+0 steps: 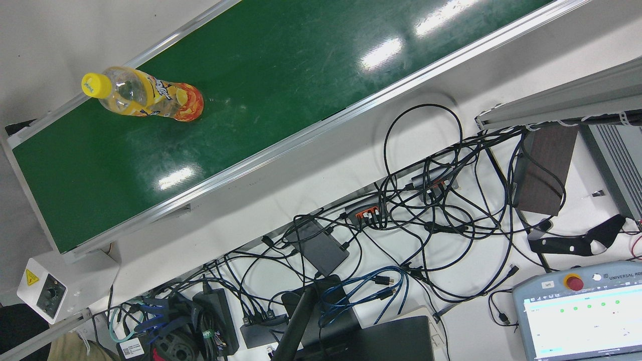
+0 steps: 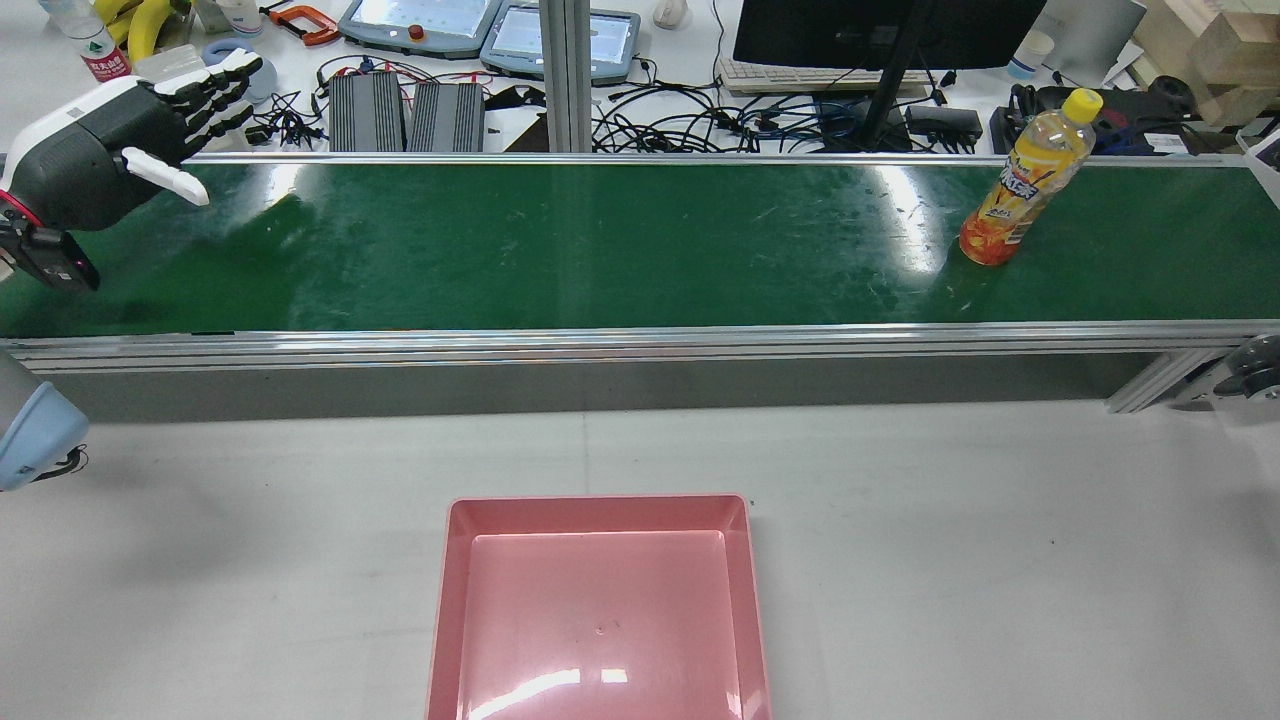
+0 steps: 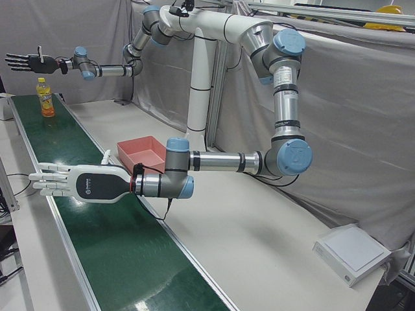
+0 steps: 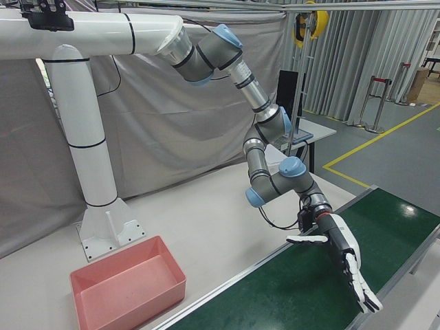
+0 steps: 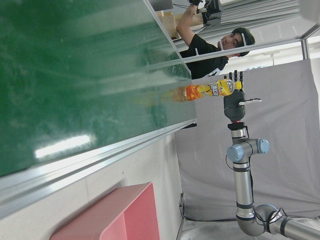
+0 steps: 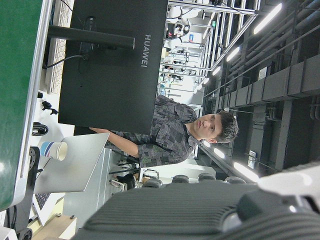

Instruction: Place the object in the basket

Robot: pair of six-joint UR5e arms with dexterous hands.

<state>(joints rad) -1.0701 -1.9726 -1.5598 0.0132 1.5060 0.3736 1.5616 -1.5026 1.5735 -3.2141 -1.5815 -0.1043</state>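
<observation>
An orange drink bottle with a yellow cap stands upright on the green belt, near its right end in the rear view. The front view shows the bottle alone on the belt. The pink basket lies empty on the white table before the belt. My left hand hovers open over the belt's far left end, fingers stretched flat, far from the bottle. My right hand hangs open, fingers spread, just above and beyond the bottle. In the left hand view that right hand shows behind the bottle.
Cables, power supplies, teach pendants and a monitor crowd the desk beyond the belt. A control box sits at the belt's end. People stand on that side, one beyond the bottle. The basket sits close to the white pedestal.
</observation>
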